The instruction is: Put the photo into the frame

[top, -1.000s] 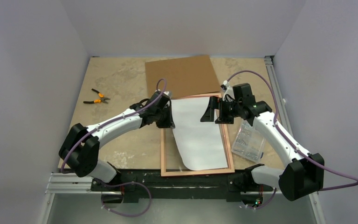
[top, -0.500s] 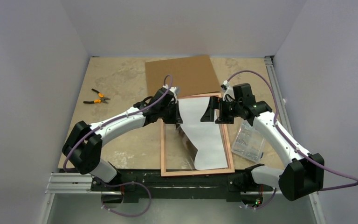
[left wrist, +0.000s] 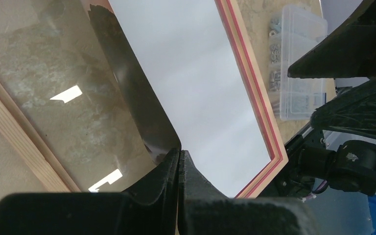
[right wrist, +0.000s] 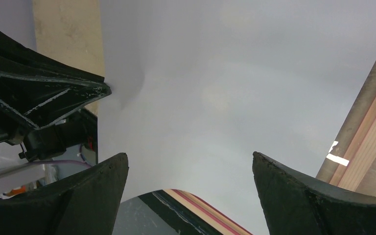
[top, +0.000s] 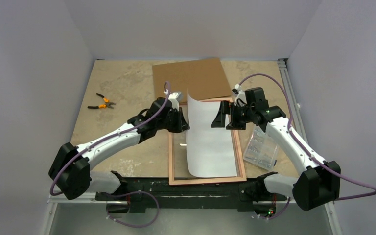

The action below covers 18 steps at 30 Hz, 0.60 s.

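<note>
Left claw (left wrist: 179, 155): pinched shut on an edge of the photo (top: 208, 142), holding it raised to settle inside the frame (top: 207, 180).
Right claw (right wrist: 188, 159): spread wide above, empty, ready to flatten it.

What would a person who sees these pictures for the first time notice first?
The big white sheet comes first: the photo, back side up, curls up out of the pink-edged frame in the centre. The left gripper, jaws shut, pinches its left edge; the right gripper hovers above it, jaws wide open.
</note>
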{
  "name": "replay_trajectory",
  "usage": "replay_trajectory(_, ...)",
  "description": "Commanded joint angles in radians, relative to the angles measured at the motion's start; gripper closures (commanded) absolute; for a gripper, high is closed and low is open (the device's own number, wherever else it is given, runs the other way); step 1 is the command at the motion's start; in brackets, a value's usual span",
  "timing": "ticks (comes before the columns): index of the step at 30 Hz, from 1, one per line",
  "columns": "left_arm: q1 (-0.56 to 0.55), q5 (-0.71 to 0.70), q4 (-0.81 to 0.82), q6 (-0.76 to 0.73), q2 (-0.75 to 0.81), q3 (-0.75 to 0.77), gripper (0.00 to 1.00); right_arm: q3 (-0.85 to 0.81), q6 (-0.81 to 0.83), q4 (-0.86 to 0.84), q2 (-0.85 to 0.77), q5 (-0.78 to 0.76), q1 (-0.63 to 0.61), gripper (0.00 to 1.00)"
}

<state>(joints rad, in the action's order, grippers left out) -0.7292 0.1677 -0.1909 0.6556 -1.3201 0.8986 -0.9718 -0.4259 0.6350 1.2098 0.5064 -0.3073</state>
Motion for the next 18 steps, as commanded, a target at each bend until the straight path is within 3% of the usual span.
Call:
replay_trajectory(1, -0.005, -0.027, 0.033, -0.001, 0.002, -0.039, 1.0, -0.004, 0.006, -0.021, -0.024, -0.004, 0.005, 0.04)
replay_trajectory(18, -0.004, 0.049, 0.283, 0.168, -0.113, -0.1, 1.0, -0.001, 0.002, -0.03, -0.024, -0.022, 0.009, 0.04)
